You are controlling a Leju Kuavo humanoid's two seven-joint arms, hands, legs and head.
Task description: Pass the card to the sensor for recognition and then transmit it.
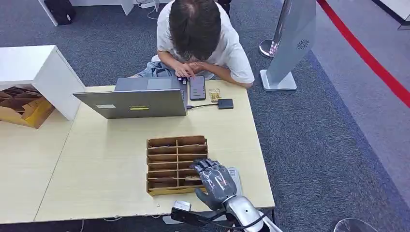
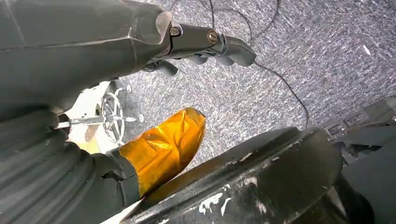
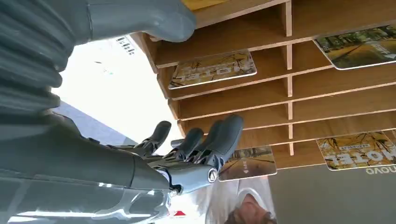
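Observation:
A wooden slotted card rack lies on the near part of the table. Printed cards lie in its slots; one card sits under my thumb side and another card lies just past my fingertips. My right hand hovers over the rack's right end with its fingers apart and nothing in them. A small black box, wired to the laptop, sits at the far side. My left hand hangs over the carpet, fingers extended, holding nothing.
A person sits at the far edge, bent over a phone. A white sheet lies under my right hand. A white cabinet and cardboard box stand left, a grey kiosk far right.

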